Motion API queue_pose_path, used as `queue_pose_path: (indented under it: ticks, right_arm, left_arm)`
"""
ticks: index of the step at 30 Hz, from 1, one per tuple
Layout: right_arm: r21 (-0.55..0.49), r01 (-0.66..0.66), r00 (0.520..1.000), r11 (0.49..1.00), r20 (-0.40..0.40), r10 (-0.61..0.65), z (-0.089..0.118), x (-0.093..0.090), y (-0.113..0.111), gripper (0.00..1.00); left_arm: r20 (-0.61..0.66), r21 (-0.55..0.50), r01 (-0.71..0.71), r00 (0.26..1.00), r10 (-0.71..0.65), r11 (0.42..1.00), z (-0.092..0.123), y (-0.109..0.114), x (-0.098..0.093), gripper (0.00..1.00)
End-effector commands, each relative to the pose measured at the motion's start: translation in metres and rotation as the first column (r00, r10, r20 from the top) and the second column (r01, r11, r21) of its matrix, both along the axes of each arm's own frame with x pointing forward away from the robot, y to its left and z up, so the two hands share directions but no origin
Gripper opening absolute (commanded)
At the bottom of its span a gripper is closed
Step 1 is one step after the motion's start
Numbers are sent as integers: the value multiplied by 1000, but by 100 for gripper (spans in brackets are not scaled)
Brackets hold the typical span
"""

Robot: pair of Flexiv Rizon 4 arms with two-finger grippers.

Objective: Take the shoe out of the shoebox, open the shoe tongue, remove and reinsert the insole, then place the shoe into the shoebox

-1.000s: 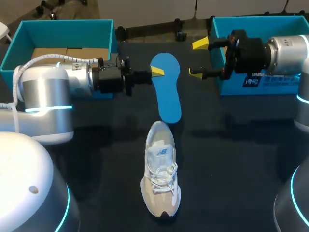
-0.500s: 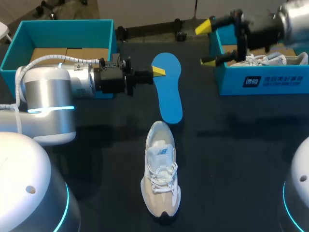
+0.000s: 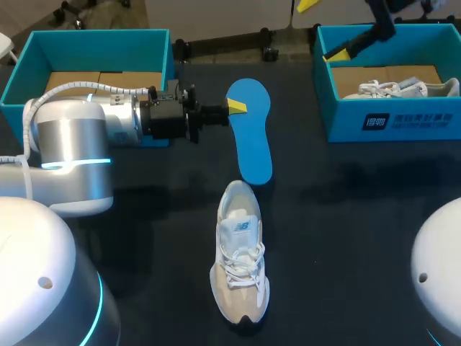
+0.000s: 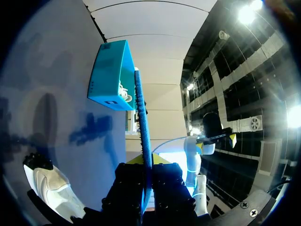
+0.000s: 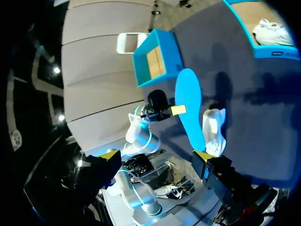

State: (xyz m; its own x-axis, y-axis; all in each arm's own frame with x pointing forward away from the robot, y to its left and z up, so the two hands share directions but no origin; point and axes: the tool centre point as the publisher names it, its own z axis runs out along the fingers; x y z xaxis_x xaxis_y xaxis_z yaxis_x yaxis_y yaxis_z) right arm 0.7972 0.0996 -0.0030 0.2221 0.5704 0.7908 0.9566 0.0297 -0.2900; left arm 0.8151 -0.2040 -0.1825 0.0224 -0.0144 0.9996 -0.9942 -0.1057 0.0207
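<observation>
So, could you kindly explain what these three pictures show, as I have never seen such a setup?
It is a robot with two arms, each ending in a two-fingered gripper. One picture looks down from above the table; the two round ones come from cameras on the wrists. The left gripper is shut on the edge of a blue insole. The right gripper is open, raised near the right shoebox, which holds another shoe. The beige shoe lies on the table, and the left shoebox stands at the far left.
</observation>
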Motion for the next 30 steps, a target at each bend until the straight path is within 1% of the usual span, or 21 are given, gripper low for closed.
queue_pose_path:
  ticks: [1, 5, 10, 14, 16, 17, 19, 20, 21, 25, 27, 30]
  right_arm:
    - [-633, -38, 998, 774, -66, -6, 8, -3, 10, 100]
    - [-709, -6, 999, 705, -33, -24, 10, -7, 19, 100]
    - [-757, 8, 1000, 653, -1, -14, 7, -12, 28, 100]
    - [-784, -25, 999, 620, -8, 31, 1, -12, 36, 100]
    - [-795, -44, 998, 605, -12, 55, -2, -12, 43, 100]
    - [-805, -56, 997, 590, -18, 71, -3, -11, 49, 100]
    - [-812, -63, 996, 580, -13, 90, -4, -11, 56, 100]
    - [-823, -71, 995, 563, -15, 103, -4, -11, 62, 100]
    - [-827, -71, 994, 557, -12, 110, -4, -12, 65, 100]
    - [-847, -69, 989, 527, 13, 150, -3, -18, 84, 100]
    - [-857, -60, 989, 513, 18, 146, -4, -20, 88, 100]
    - [-861, -55, 989, 505, 22, 145, -8, -24, 94, 100]
  left_arm:
    - [0, 2, 2, 1000, -2, 1000, 0, 0, 0, 0]
    - [0, 2, 2, 1000, -2, 1000, 0, 0, 0, 0]
    - [0, 2, 2, 1000, -2, 1000, 0, 0, 0, 0]
    - [0, 2, 2, 1000, -2, 1000, 0, 0, 0, 0]
    - [0, 2, 2, 1000, -2, 1000, 0, 0, 0, 0]
    - [0, 2, 2, 1000, -2, 1000, 0, 0, 0, 0]
    - [0, 2, 2, 1000, -2, 1000, 0, 0, 0, 0]
    - [0, 2, 2, 1000, -2, 1000, 0, 0, 0, 0]
    - [0, 2, 2, 1000, -2, 1000, 0, 0, 0, 0]
    - [0, 2, 2, 1000, -2, 1000, 0, 0, 0, 0]
    - [0, 2, 2, 1000, -2, 1000, 0, 0, 0, 0]
    - [0, 2, 2, 1000, -2, 1000, 0, 0, 0, 0]
